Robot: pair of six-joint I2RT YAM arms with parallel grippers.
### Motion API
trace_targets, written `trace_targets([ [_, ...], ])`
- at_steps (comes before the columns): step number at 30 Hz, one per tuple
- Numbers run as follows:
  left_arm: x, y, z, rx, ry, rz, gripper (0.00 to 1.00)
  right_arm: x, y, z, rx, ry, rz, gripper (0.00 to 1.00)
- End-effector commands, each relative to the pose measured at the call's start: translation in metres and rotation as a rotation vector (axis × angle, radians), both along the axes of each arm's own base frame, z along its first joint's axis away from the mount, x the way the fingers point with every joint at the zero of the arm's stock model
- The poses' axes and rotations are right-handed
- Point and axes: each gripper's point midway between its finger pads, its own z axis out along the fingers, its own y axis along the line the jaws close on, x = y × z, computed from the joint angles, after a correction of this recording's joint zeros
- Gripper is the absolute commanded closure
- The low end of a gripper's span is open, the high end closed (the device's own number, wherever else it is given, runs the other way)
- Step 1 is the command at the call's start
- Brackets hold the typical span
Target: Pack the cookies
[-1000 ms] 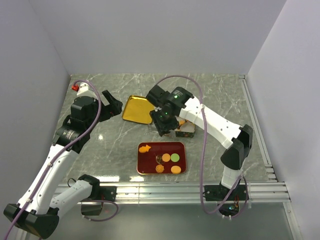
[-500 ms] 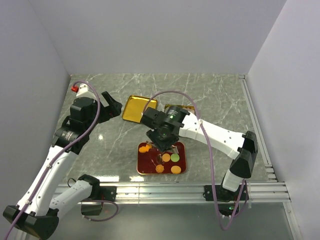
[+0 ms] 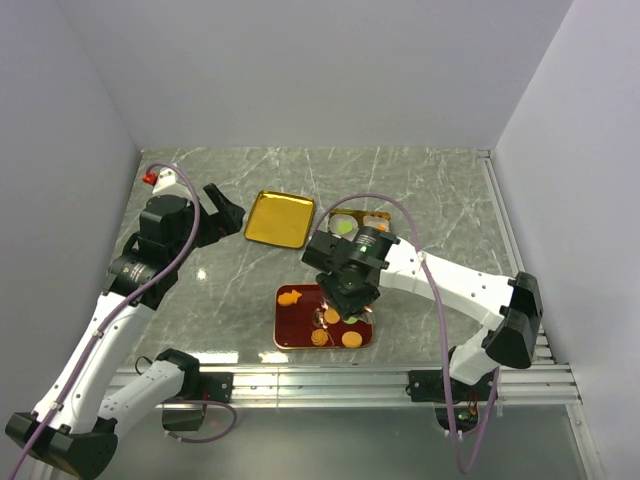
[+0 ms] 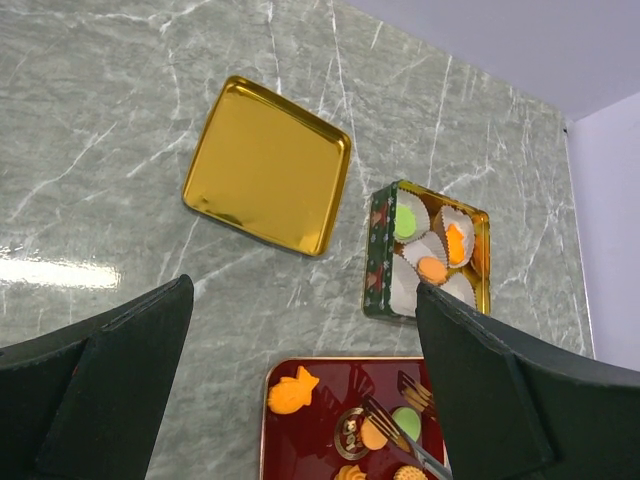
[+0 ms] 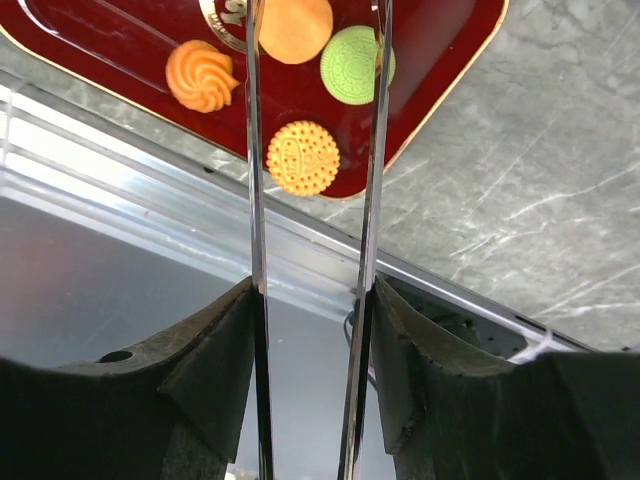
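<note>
Several cookies lie on a dark red tray [image 3: 285, 338]: an orange fish [image 4: 292, 390], a plain orange disc [image 5: 295, 25], a green disc [image 5: 355, 65], a patterned orange biscuit [image 5: 303, 158] and an orange swirl [image 5: 202, 75]. My right gripper [image 3: 347, 290] [image 5: 312, 290] is shut on metal tongs [image 5: 378, 150] and hovers over the tray. The tong blades stand apart and empty, straddling the orange disc and the biscuit. The tin [image 4: 378, 250] holds paper cups, three with cookies in them. My left gripper [image 3: 225, 212] [image 4: 303, 300] is open and empty, high above the table.
The tin's gold lid [image 3: 277, 218] [image 4: 268, 180] lies flat behind the tray, left of the tin. The aluminium rail at the table's near edge [image 5: 150, 190] runs just beyond the tray. White walls close in the table on three sides.
My right arm has swung with the tongs from the tin toward me and now hangs over the tray's cookies. The left arm has not moved.
</note>
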Motion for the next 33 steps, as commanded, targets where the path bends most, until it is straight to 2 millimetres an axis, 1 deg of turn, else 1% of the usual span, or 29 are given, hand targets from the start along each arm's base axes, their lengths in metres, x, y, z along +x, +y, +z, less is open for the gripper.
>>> trace_targets([
  [1, 0.001, -0.007, 0.013, -0.03, -0.033, -0.029, 0.01, -0.004, 0.004, 0.011, 0.066, -0.021, -0.026, 0.47],
  [5, 0.001, -0.01, 0.012, -0.037, -0.029, -0.037, 0.01, -0.012, 0.008, 0.008, 0.086, 0.006, -0.015, 0.47],
  [11, -0.001, -0.01, 0.011, -0.042, -0.025, -0.044, 0.01, -0.018, 0.013, -0.002, 0.077, 0.033, -0.007, 0.46],
  [15, -0.004, -0.009, 0.012, -0.045, -0.027, -0.042, 0.01, -0.019, 0.011, -0.009, 0.048, 0.042, -0.008, 0.46],
  [23, -0.008, -0.009, 0.01, -0.062, -0.025, -0.038, 0.0, -0.024, 0.005, -0.016, 0.012, 0.059, -0.007, 0.46],
  [33, -0.012, -0.008, 0.006, -0.088, -0.017, -0.024, 0.01, -0.029, -0.001, -0.014, 0.0, 0.058, -0.013, 0.46],
])
